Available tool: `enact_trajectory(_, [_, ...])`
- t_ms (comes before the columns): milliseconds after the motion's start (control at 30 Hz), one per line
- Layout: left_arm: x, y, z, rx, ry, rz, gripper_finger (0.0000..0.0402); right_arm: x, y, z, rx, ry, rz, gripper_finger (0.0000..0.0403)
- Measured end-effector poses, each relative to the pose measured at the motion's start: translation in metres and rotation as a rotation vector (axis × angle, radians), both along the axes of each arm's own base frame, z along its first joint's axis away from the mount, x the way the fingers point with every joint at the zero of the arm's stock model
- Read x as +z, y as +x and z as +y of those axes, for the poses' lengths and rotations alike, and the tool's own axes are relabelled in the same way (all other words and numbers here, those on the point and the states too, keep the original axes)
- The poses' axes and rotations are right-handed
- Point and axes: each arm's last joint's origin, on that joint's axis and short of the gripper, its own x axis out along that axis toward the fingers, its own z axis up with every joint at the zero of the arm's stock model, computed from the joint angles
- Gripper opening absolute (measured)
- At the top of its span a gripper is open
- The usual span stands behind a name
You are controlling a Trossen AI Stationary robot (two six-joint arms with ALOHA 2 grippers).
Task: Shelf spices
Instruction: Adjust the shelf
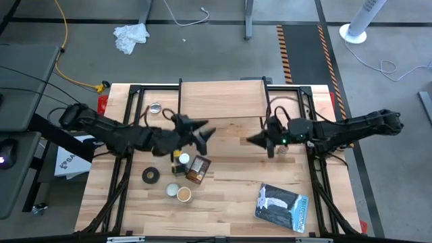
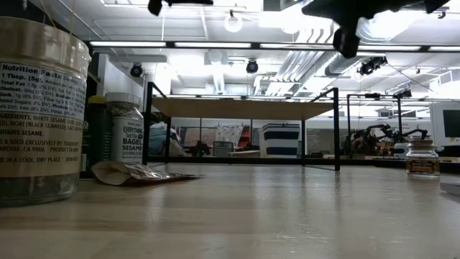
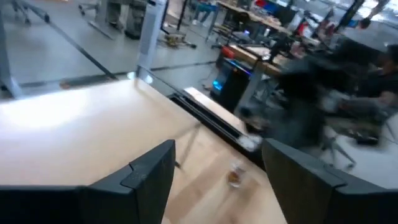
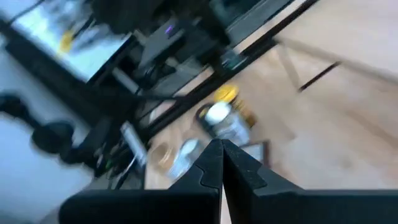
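High view: shelf (image 1: 221, 98) long axis left-right.

High view: directly overhead, covering the whole table (image 1: 223, 196) and the shelf (image 1: 221, 98). Low view: at tabletop height, close behind a large jar (image 2: 39, 108), facing level toward the same shelf (image 2: 237, 108). Wrist views: each looks forward past its own fingers across the table.
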Motion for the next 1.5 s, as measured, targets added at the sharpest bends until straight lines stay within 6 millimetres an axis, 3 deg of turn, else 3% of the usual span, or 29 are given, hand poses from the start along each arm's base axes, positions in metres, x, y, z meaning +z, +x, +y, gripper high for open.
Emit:
enact_trajectory(100, [-0.002, 0.002, 0.021, 0.006, 0.000, 0.029, 0.0239, -0.001, -0.002, 0.014, 0.043, -0.022, 0.004, 0.0000])
enact_trajectory(267, [-0.015, 0.010, 0.037, -0.024, -0.079, 0.071, 0.0239, -0.010, -0.010, 0.030, -0.155, -0.009, 0.079, 0.0000])
enact_trajectory(533, [-0.029, 0.020, 0.027, -0.065, -0.116, 0.098, 0.0239, -0.019, -0.019, 0.043, -0.264, -0.016, 0.134, 0.0000])
enact_trajectory(1033, [-0.028, 0.021, 0.022, -0.102, -0.137, 0.077, 0.0239, -0.024, -0.022, 0.045, -0.238, -0.023, 0.186, 0.0000])
enact_trajectory(1133, [-0.026, 0.023, 0.014, -0.285, -0.225, 0.060, 0.0239, -0.024, -0.022, 0.046, -0.187, -0.028, 0.199, 0.0000])
enact_trajectory(1233, [-0.030, 0.019, -0.002, -0.464, -0.293, 0.159, 0.0239, -0.024, -0.022, 0.048, -0.146, -0.022, 0.210, 0.0000])
enact_trajectory(1367, [-0.046, 0.004, -0.021, -0.462, -0.379, 0.349, 0.0239, -0.025, -0.022, 0.048, -0.134, -0.022, 0.221, 0.0000])
enact_trajectory(1500, [-0.042, -0.013, -0.043, -0.540, -0.443, 0.471, 0.0239, -0.025, -0.022, 0.048, -0.128, -0.039, 0.222, 0.0000])
